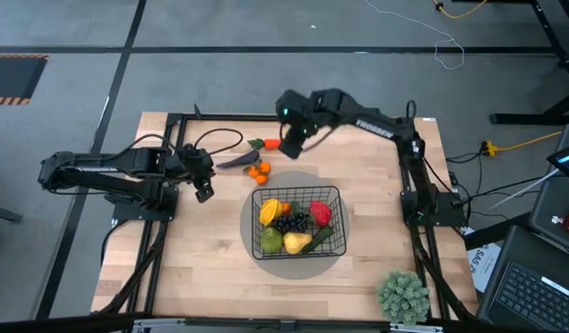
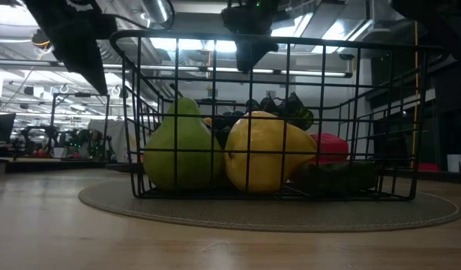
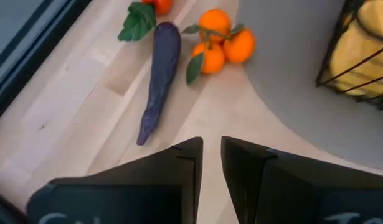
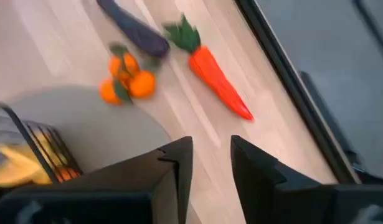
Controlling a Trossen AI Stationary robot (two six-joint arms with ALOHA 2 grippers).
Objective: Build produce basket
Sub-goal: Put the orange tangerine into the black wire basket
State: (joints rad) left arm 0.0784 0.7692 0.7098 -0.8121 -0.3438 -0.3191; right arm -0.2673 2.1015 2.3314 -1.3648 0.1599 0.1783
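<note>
While three pieces of produce lie outside the basket (image 1: 297, 222), we judge the job partly done — the eggplant (image 3: 158, 74), the tangerines (image 3: 220, 42) and the carrot (image 4: 218, 81) sit on the bare counter (image 1: 210, 259) at about eleven o'clock from the basket, close together. Inside the basket we see a green pear-shaped fruit (image 2: 179, 146), a yellow fruit (image 2: 266, 152), dark grapes (image 1: 290, 223) and a red pepper (image 1: 321, 214).

Our left hand (image 3: 211, 163) hangs above the counter near the eggplant's thin tip, at about nine o'clock from the basket; its fingers stand slightly apart with nothing between them. Our right hand (image 4: 211, 167) hovers at twelve o'clock, over the carrot, fingers likewise narrowly parted and empty.

We judge these toys light and probably smooth, so they may slide or roll under a pinch. We would take the eggplant across its thicker middle, not the tapering tip — and the carrot across its wide upper body just below the leaves.
</note>
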